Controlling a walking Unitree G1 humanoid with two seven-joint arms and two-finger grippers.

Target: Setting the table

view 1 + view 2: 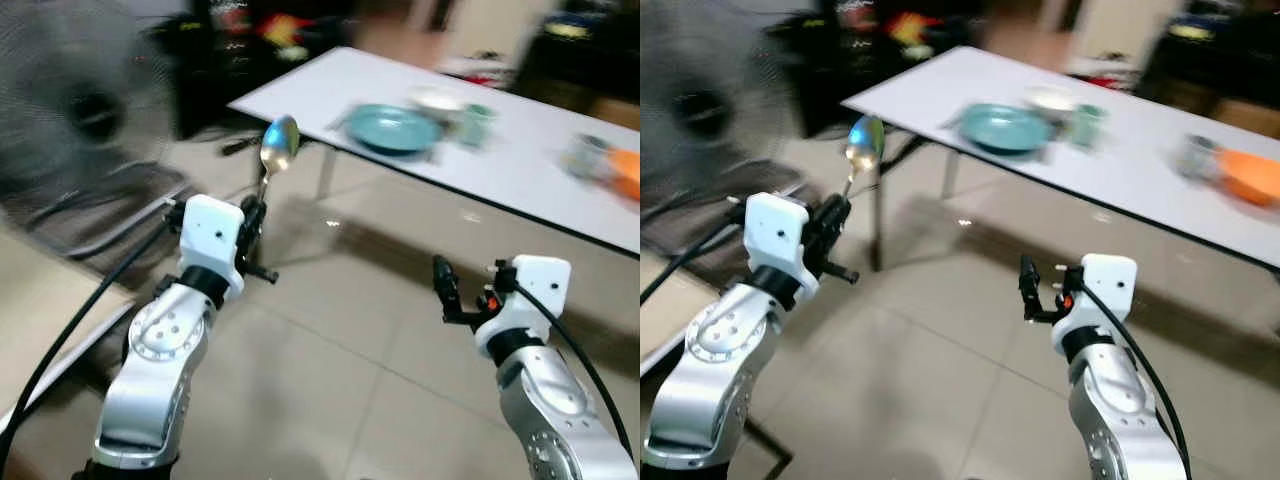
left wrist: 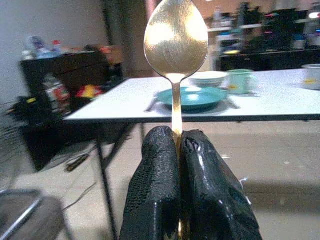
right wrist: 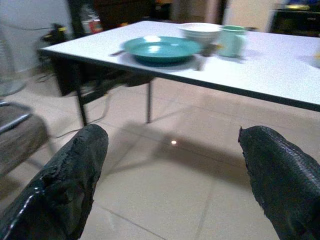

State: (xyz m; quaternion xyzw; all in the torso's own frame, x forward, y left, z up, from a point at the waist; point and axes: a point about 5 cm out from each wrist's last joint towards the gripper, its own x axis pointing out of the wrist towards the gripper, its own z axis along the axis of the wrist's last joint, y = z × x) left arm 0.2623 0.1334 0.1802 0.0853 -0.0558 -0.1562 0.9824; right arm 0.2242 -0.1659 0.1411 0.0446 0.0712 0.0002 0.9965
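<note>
My left gripper (image 1: 252,215) is shut on the handle of a metal spoon (image 1: 278,143), which stands upright with its bowl (image 2: 176,37) up, short of the white table (image 1: 520,170). On that table lie a teal plate (image 1: 393,128), a white bowl (image 3: 201,31) and a green cup (image 3: 231,41) beside it. My right gripper (image 1: 442,285) is raised over the tiled floor, open with nothing between its fingers (image 3: 75,175). Both grippers are still well short of the table's near edge.
A standing fan (image 1: 70,100) is close on my left, with a grey chair (image 1: 90,230) below it. Dark shelves with clutter (image 1: 260,40) stand behind the table. An orange item (image 1: 625,170) and a small cup (image 1: 587,152) sit at the table's right. Tiled floor (image 1: 340,330) lies ahead.
</note>
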